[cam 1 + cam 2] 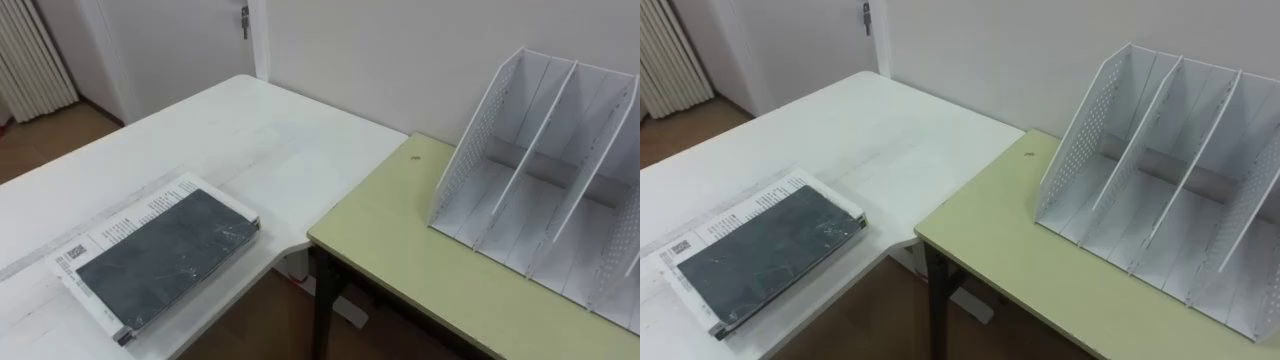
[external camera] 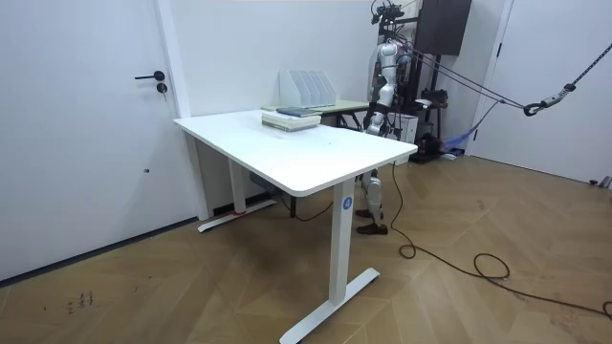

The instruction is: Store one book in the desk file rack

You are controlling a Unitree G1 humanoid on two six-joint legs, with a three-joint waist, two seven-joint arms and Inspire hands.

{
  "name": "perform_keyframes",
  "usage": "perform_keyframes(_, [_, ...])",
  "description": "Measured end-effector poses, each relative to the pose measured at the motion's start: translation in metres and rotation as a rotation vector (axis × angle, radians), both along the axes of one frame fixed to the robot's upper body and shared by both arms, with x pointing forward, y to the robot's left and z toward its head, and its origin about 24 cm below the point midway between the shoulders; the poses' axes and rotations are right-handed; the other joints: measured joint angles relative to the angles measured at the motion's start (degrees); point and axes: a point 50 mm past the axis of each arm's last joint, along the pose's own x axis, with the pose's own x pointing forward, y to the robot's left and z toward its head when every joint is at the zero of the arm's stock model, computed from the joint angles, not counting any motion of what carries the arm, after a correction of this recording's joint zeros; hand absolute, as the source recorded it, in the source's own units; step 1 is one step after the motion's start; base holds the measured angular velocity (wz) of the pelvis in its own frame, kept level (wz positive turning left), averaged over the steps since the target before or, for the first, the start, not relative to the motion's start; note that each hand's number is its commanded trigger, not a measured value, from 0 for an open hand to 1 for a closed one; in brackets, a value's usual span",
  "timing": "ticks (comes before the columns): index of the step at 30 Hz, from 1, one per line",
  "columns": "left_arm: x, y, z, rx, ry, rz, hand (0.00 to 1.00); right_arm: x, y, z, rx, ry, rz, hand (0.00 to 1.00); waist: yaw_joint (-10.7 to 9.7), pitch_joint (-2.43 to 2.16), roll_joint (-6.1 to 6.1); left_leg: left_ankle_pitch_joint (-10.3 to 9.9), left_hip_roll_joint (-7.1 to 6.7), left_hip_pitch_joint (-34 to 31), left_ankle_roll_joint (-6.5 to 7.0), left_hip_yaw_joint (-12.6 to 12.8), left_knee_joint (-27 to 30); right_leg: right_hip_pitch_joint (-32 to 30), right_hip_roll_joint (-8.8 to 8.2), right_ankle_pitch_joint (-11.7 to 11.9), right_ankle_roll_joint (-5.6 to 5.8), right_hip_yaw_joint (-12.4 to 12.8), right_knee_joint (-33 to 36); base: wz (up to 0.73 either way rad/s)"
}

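A dark grey book (image 1: 165,255) lies flat on a white printed book (image 1: 130,215) near the corner of the white table (image 1: 250,140), at the lower left. The white file rack (image 1: 545,170) stands upright and empty on the yellow-green desk (image 1: 420,250) at the right, with perforated side walls and several open slots facing me. In the room view I stand behind the two tables, facing the rack (image 2: 306,89) and the books (image 2: 292,118). My left hand (image 2: 370,118) hangs low beside the desk, too small to read.
The yellow-green desk butts against the white table's far corner, with a gap of wood floor (image 1: 260,320) below between them. A wall runs behind the rack, and a door (image 1: 244,20) and a curtain are at the far left.
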Motion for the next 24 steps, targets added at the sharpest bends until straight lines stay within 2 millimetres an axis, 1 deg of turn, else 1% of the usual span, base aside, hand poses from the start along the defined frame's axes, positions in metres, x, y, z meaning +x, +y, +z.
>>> perform_keyframes(21, [-0.0001,0.0002,0.0000,0.002,0.000,0.001,0.00,0.0001,-0.0001,0.0000,-0.002,0.001,0.001,0.00,0.0,0.01,0.00,0.0,0.00,0.1,0.00,0.0,0.0,0.0,0.02,0.0,0.00,0.0,0.1,0.00])
perform_keyframes(24, [-0.0002,0.0006,0.0001,0.006,0.001,0.001,0.00,0.0000,0.0000,0.0000,-0.003,0.002,0.007,0.00,0.0,0.04,-0.14,0.0,0.00,0.1,0.00,0.0,-0.1,0.0,0.03,0.0,0.00,0.0,0.0,0.00])
